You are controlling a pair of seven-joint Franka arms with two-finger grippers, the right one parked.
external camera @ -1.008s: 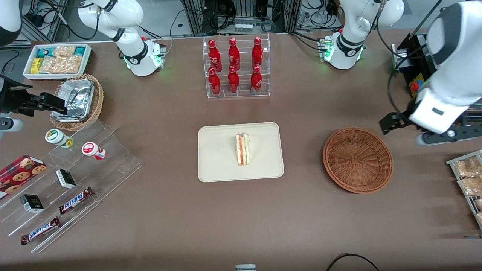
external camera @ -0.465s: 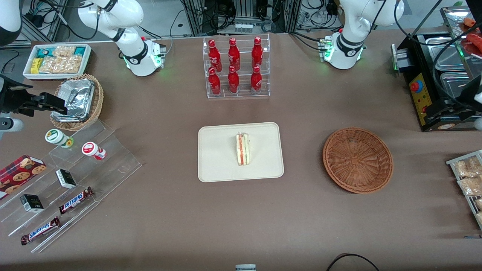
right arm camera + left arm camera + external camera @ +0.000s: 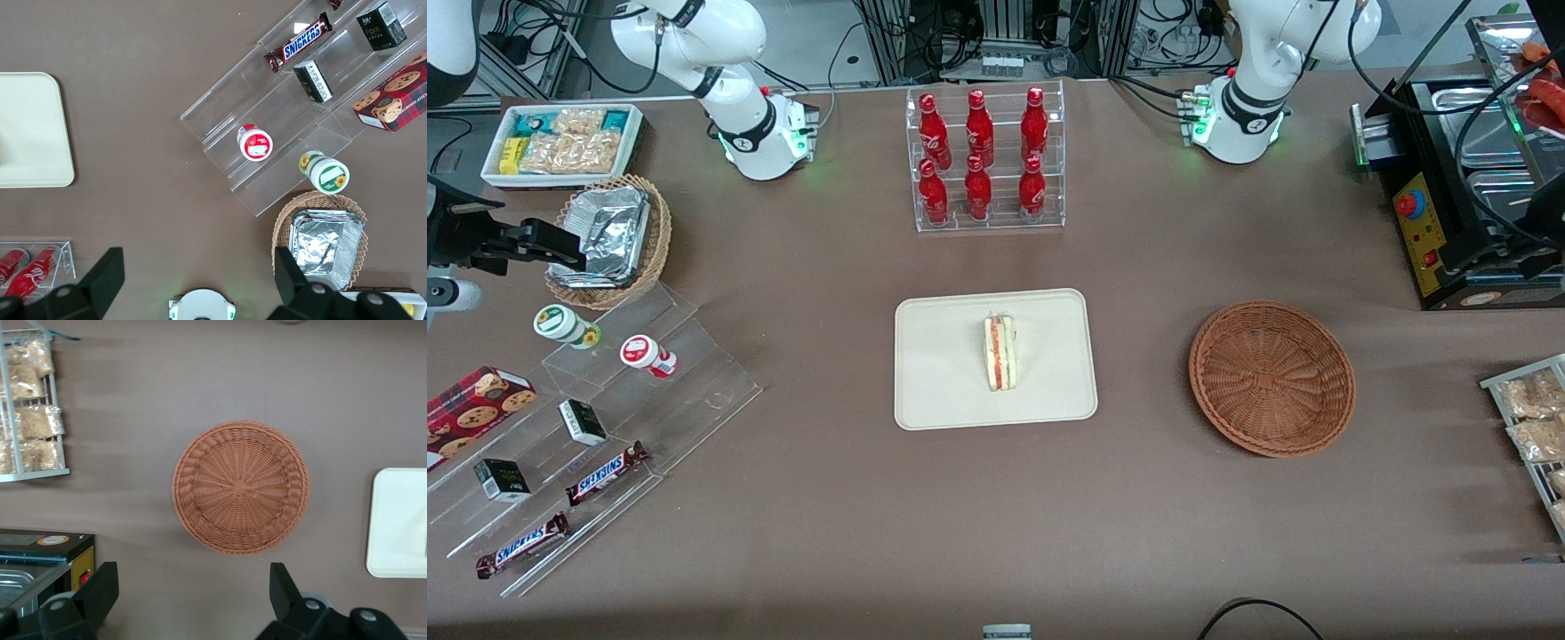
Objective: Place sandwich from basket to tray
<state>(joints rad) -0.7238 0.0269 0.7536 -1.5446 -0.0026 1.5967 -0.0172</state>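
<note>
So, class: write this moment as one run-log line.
sandwich: on tray | basket: holds nothing | gripper: high above basket, fingers open, holding nothing

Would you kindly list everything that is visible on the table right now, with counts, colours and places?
sandwich: one, white with red, orange and green layers, on the tray.
tray: one, cream, mid-table.
basket: one, reddish-brown, empty, beside the tray toward the working arm's end.
bottles: six, red, in a clear rack farther from the camera than the tray.
foil containers: silver, in a lighter wicker basket toward the parked arm's end.
white bin: one, holding snack packets, farther from the camera than the foil containers.
Snickers bars: two, brown, on clear steps.
cookie box: one, red.
wire rack: one, holding pale snack bags, at the working arm's end.
tool: one, black fingers open, high above the basket.
</note>
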